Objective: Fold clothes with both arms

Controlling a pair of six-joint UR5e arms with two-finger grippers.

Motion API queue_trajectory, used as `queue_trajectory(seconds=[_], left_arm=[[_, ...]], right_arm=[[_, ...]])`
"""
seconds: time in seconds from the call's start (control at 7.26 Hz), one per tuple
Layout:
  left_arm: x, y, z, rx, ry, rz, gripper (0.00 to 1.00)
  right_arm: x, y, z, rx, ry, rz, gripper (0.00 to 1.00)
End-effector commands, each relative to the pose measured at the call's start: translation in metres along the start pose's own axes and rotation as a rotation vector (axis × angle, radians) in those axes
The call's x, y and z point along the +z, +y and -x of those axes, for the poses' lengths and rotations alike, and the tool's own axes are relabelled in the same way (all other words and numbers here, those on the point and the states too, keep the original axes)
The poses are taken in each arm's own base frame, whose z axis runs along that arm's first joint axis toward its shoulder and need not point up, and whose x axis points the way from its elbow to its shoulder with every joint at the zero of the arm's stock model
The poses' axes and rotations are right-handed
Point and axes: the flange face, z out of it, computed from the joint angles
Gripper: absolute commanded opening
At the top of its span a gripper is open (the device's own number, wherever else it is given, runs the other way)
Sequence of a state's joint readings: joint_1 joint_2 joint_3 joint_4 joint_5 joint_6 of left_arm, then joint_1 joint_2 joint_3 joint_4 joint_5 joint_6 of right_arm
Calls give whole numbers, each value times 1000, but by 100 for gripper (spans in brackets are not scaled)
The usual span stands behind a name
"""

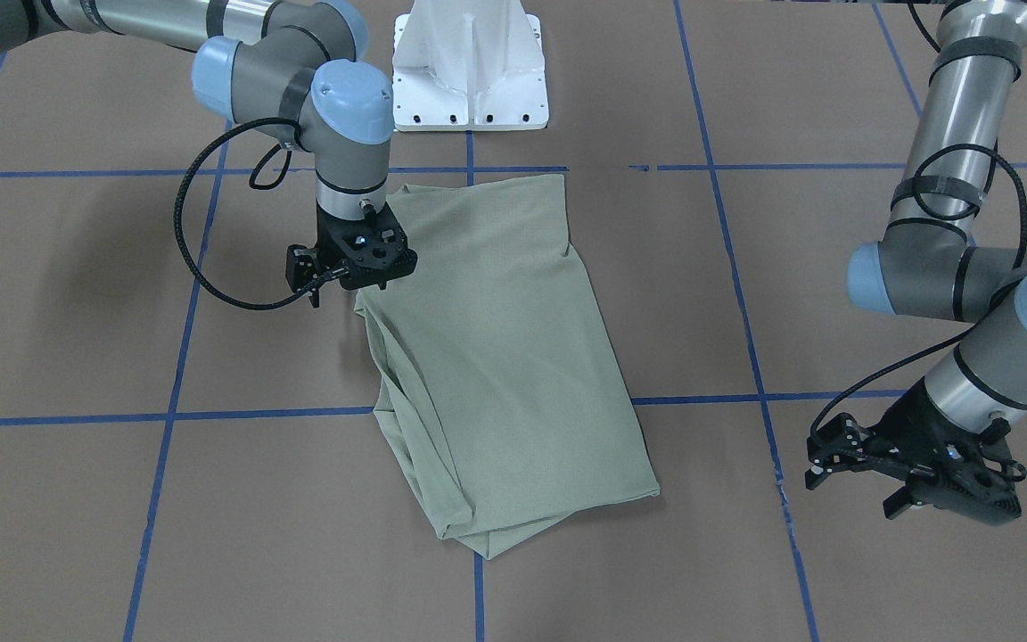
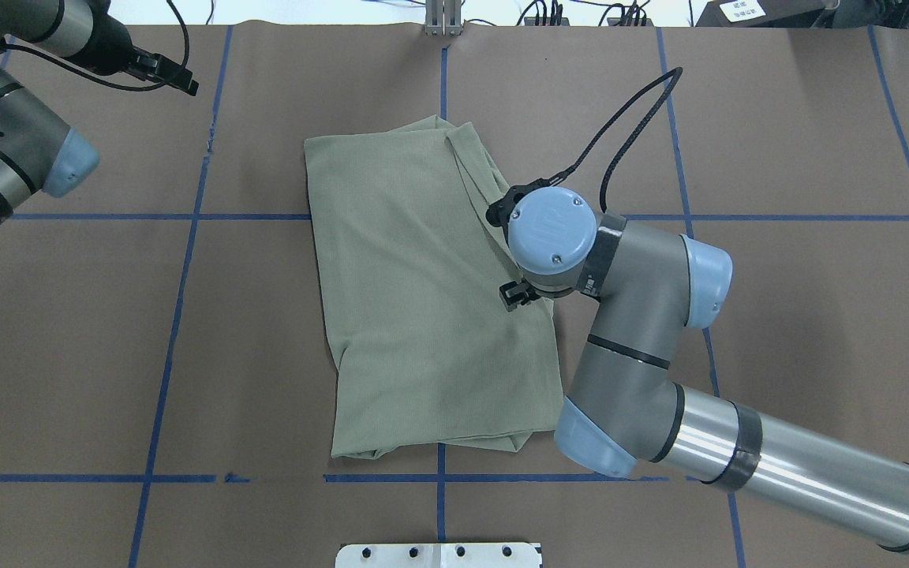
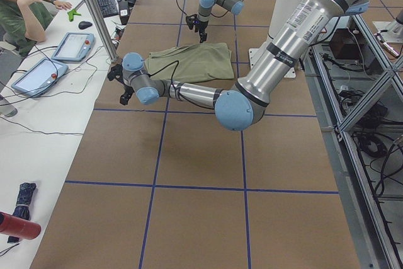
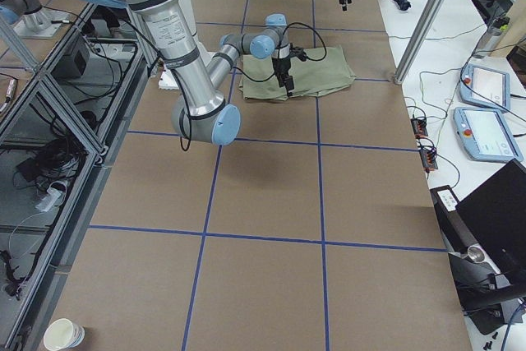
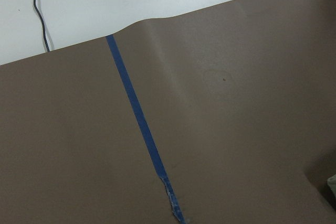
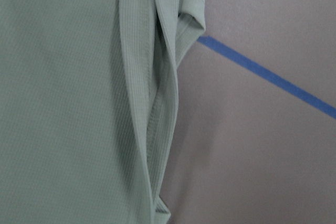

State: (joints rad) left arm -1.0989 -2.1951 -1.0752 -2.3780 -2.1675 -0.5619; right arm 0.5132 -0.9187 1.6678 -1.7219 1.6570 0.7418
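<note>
- Nearest the operators' edge, the left tool (image 1: 850, 495) is hanging well above the brown tabletop (image 1: 77, 535), well apart from the shirt. Its two fingers are standing spread, and nothing is lying between them.
- Behind it, the left arm (image 1: 950, 160) is bending at the elbow and rising toward the far corner of the tabletop.
- In the middle of the tabletop, the sage-green shirt (image 1: 505, 357) is lying flat, folded lengthwise into one long panel.
- Its near end is lying past a crosswise line of blue tape (image 1: 255, 415), and its far end is stopping just short of the next crosswise line.
- Along the shirt's long edge on the robot's right side, several folded layers are stacking up, with a hemmed edge showing in the right wrist view.
- Over that same edge, in the shirt's far half, the right tool (image 1: 357, 281) is pointing straight down, very close to the cloth.
- Its fingers are spread wide, not pinching the cloth.
- The right arm (image 1: 335, 116) is reaching in from the robot's right side above it.
- Farthest back, the white pedestal base (image 1: 469, 62) is standing just beyond the shirt's far end.
</note>
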Motion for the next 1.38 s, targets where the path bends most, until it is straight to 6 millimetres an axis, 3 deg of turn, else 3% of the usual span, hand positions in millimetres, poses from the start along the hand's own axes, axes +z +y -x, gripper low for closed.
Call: queue_trajectory(seconds=[0.0, 0.28, 0.41, 1.24], left_arm=[[0, 0, -1, -2, 1, -1, 100], [0, 0, 0, -2, 0, 0, 100], [0, 0, 0, -2, 0, 1, 100], [0, 0, 0, -2, 0, 1, 100]], right_arm=[[-7, -36, 7, 23, 2, -20, 100], [23, -45, 14, 88, -31, -51, 100], [29, -46, 14, 77, -27, -45, 100], [38, -44, -2, 37, 45, 9, 100]])
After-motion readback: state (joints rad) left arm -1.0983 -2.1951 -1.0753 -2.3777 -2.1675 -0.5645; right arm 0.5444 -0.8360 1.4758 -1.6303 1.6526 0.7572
